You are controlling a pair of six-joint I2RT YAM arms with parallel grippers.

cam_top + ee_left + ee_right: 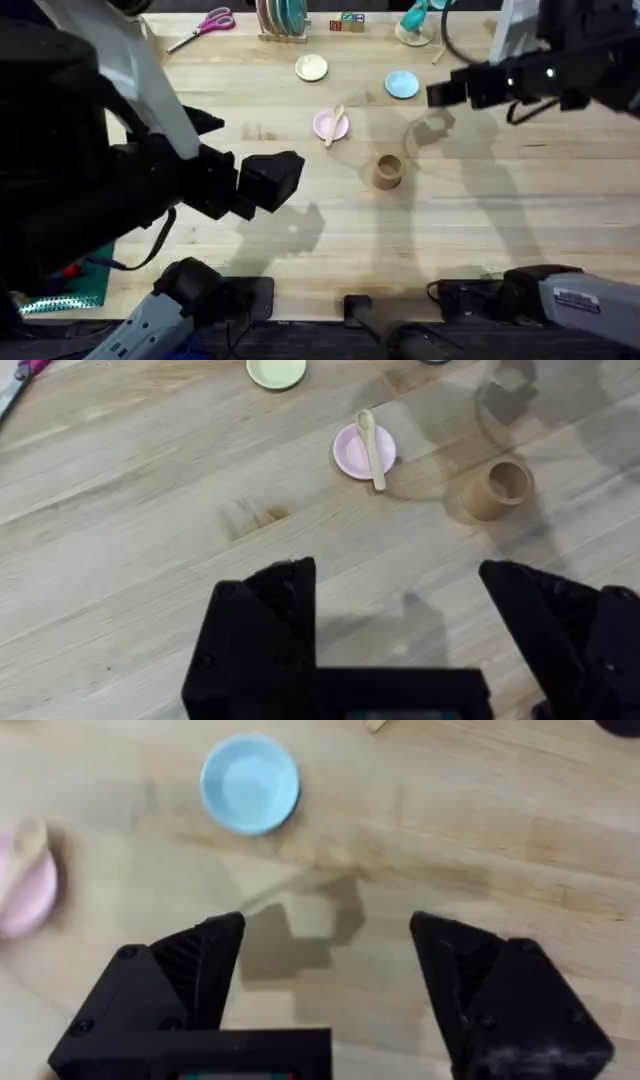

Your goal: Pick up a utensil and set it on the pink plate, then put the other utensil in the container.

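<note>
Pale wood table (300, 230) carries three small plates: a pink plate (330, 125) near the middle, a cream-yellow plate (312, 68) behind it and a blue plate (402, 85) off to the right. One spoon (335, 124) lies across the pink plate, its handle end jutting over the near rim. One cup (388, 171) stands upright just right of and nearer than the pink plate, apart from it. Along the far edge sit pink-handled scissors (205, 26), a rack (283, 20) of plates and a few small blocks (350, 21). A small wooden piece (438, 55) lies near the far right; it may be the fork, but it is too small to tell.

Nothing stands between either gripper and the plates. Left gripper (400, 630) hangs above bare table, well short of the pink plate, fingers spread wide and holding nothing. Right gripper (325, 980) hovers above bare wood near the blue plate, fingers likewise spread and empty.
</note>
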